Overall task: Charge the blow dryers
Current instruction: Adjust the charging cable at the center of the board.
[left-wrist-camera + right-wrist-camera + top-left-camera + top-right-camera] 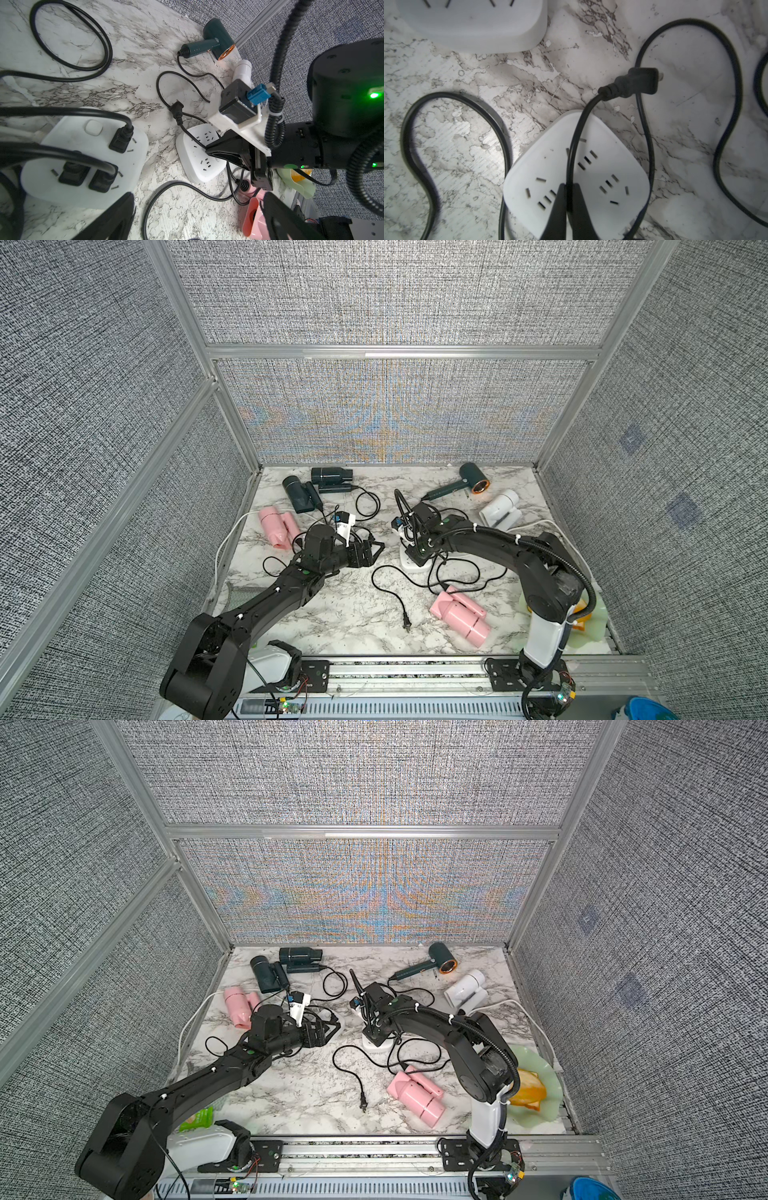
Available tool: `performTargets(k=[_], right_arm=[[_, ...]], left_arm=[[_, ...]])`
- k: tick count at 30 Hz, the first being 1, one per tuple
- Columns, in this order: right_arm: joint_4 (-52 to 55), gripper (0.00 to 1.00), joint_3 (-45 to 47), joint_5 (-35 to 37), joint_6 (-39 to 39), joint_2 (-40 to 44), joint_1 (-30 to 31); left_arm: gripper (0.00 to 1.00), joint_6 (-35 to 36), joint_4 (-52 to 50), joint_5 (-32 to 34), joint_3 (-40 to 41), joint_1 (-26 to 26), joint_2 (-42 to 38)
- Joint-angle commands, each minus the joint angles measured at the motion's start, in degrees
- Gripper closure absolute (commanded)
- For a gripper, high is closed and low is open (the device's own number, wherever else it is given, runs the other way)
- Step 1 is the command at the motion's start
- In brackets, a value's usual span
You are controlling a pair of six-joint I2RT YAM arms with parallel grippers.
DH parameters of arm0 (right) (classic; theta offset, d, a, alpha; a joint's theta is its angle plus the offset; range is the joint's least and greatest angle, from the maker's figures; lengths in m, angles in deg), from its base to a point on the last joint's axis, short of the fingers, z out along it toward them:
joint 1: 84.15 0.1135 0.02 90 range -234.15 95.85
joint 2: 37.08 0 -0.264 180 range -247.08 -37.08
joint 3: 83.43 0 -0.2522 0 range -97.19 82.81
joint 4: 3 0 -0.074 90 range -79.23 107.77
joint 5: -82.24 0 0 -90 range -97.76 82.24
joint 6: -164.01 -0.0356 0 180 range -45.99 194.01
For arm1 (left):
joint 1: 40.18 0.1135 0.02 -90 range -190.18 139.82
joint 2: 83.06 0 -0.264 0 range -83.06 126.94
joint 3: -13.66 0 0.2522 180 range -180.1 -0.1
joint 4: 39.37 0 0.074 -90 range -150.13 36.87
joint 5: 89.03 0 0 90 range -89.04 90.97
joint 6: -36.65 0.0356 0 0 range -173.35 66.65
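- dark teal blow dryer (331, 475) and second teal blow dryer (297, 495): laid side by side at the back left of the marble counter (332, 626).
- pink blow dryer (276, 526): laid just in front of the two teal ones, beside the left arm.
- copper-ringed blow dryer (473, 480) and white blow dryer (500, 508): placed near each other at the back right.
- second pink blow dryer (459, 614): laid at the front right, near the right arm.
- right end effector (568, 188): pressed closed on a black cord (572, 141), which is pinched between the fingers above the white socket block (542, 162). the cord is draped across the block's face.
- plug (636, 82) of the held cord: laid on the counter just beyond the block, seated in no socket. the dryer it belongs to cannot be told.
- left end effector (374, 549): held wide apart with nothing between the fingers, near the second socket block (62, 135), in which three black plugs are seated.
- loose plug (406, 624): laid on the counter between the arms, near the second pink blow dryer.
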State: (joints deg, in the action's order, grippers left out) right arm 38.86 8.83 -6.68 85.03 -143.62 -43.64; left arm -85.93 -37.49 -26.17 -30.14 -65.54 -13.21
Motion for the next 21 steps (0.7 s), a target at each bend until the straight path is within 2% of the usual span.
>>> performTargets(k=[1,15,21], right_arm=[[-2.8,0.95,-0.4,2.4,0.7,0.5,-0.3],[-3.8,0.96,-15.9,6.5,-0.7,-5.7,-7.3],[-4.2,0.96,-22.8,7.8,-2.4,-11.3,-6.7]], left_arm=[[0.03,-0.1,1.2,-0.3,0.2,0.0,-0.5],[0.03,-0.6,1.2,0.1,2.0,-0.1,-3.1],[0.03,-0.9,1.3,-0.1,2.0,-0.1,-3.3]])
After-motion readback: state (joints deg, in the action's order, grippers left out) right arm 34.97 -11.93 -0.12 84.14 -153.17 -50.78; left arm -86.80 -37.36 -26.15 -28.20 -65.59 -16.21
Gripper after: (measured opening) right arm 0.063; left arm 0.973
